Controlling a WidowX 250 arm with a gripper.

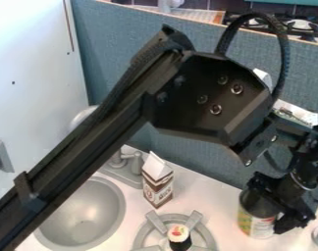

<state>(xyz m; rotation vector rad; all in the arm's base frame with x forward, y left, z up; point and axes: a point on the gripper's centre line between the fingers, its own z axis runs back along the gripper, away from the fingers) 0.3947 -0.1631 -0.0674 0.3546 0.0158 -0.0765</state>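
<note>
can't tell if the gripper [279, 206] is pinching the can [254, 223] right of the burner [194, 219]; a sideways nudge could topple it

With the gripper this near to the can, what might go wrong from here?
The gripper is right at the can, so a small sideways push might tip it.
If the can slides left, it may hit the burner and knock the small white-topped piece there.
The tall carton stands between sink and burner; a bump could topple it.
</note>
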